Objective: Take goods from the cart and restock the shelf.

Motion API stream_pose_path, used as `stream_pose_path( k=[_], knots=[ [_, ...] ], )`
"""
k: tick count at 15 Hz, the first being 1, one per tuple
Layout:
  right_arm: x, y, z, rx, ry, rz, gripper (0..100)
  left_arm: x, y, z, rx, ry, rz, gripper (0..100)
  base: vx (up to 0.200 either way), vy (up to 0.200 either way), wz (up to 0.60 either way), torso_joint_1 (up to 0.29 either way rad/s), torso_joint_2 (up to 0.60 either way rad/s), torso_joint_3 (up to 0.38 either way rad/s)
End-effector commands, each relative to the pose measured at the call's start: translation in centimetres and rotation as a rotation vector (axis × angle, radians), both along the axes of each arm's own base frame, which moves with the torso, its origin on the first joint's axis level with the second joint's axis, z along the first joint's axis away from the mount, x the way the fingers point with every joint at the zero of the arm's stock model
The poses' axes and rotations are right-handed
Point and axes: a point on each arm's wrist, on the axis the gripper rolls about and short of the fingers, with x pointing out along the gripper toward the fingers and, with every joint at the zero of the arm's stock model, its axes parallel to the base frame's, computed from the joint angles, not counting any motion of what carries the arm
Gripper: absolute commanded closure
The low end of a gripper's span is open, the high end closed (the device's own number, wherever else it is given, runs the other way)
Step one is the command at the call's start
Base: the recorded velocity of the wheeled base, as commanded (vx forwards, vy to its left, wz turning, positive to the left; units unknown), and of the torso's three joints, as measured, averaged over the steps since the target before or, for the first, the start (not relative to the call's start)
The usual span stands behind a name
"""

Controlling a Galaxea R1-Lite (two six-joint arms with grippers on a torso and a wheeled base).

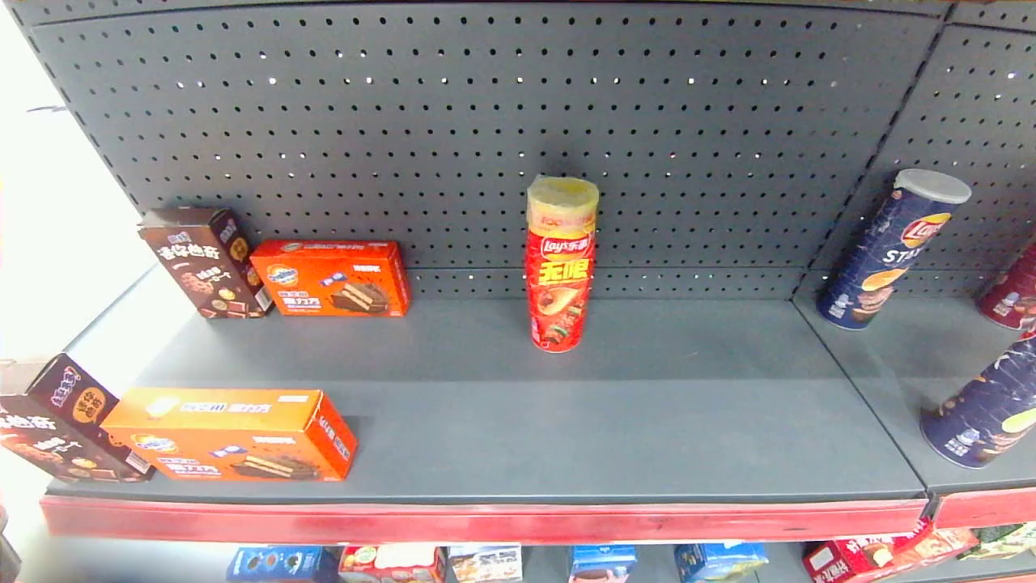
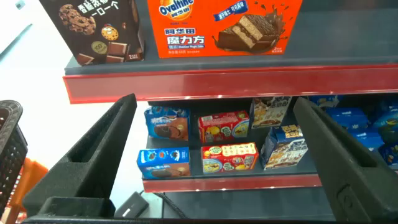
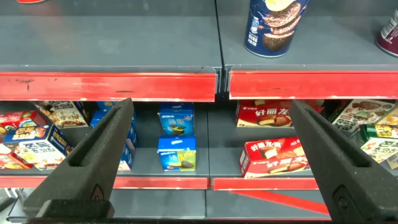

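On the far middle of the grey metal shelf (image 1: 566, 421), a tall red cardboard chip tube (image 1: 560, 267) stands upright. I judge it light, stiff, smooth and easy to dent, so I would take it mid-body. My left hand (image 2: 214, 101) and right hand (image 3: 209, 104) are both spread and empty.

dark red can (image 1: 1012, 293) cut by right edge | lower-shelf boxes (image 1: 486, 563) cut by bottom edge | blue can (image 3: 273, 25) top cut off | black basket (image 2: 9, 146) mostly off-frame
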Motion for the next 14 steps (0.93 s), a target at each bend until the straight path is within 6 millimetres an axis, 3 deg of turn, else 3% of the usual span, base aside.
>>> stream_pose_path(
  k=[1, 4, 14],
  knots=[
    [0.0, 0.0, 0.01, 0.002, -0.001, -0.001, 0, 0.0, 0.0, 0.0, 0.0, 0.0, -0.001, 0, 0.0, 0.0, 0.0, 0.0, 0.0, 0.0],
    [0.0, 0.0, 0.01, 0.002, -0.001, -0.001, 0, 0.0, 0.0, 0.0, -0.002, 0.0, 0.001, 0, 0.0, 0.0, 0.0, 0.0, 0.0, 0.0],
    [0.0, 0.0, -0.01, 0.0, 0.001, -0.002, 0, 0.0, 0.0, 0.0, -0.002, 0.0, -0.001, 0, 0.0, 0.0, 0.6, 0.004, 0.0, 0.003]
  ],
)
